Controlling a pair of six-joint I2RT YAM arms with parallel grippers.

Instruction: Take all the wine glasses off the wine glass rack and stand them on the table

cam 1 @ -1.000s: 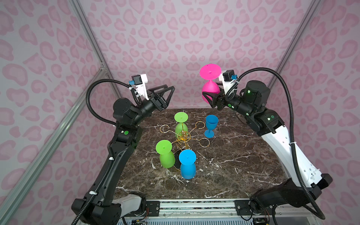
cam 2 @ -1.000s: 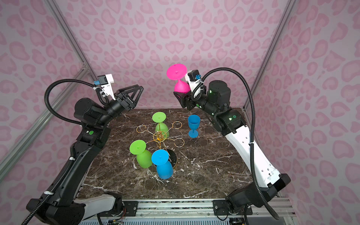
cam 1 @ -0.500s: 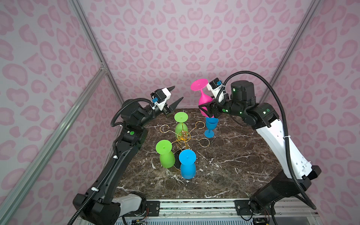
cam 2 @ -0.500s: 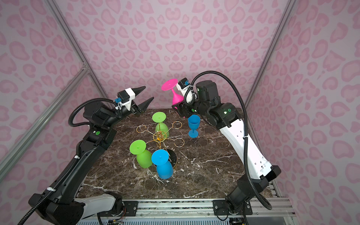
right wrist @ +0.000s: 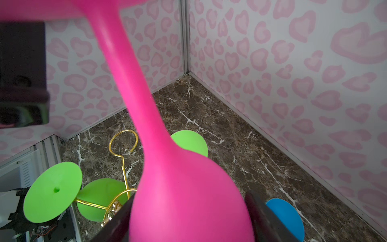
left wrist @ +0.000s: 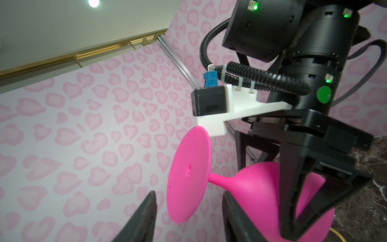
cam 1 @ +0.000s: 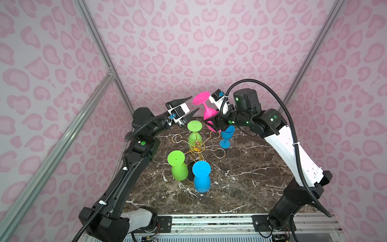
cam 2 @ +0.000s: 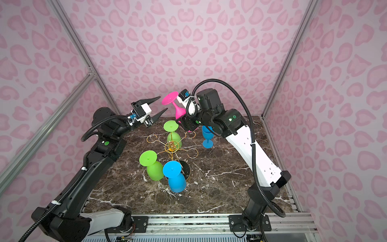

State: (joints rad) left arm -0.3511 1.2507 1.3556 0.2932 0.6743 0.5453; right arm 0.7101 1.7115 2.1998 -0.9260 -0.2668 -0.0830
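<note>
Marble table [cam 1: 240, 178]: brown, white-veined. Wine glass rack [cam 1: 196, 146]: gold wire, mid-table; near green glass [cam 1: 178, 170], near blue glass [cam 1: 201, 180] and far green glass [cam 1: 195, 137] hang upside down from it. Right gripper [cam 1: 211, 123]: pinching the bowl of the pink wine glass [cam 1: 207, 111], foot-up above the far edge, clear of the rack. Left gripper [cam 1: 194, 103]: spread, tips just beside that foot. Small blue glass [cam 1: 227, 134]: upright, far right.

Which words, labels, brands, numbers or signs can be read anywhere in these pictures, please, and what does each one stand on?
No text can be read in any view.
Tiny dark marks on the white camera bracket at the right arm's wrist: too small to read.
The pink glass, the gold rack and the marble table bear no writing.
</note>
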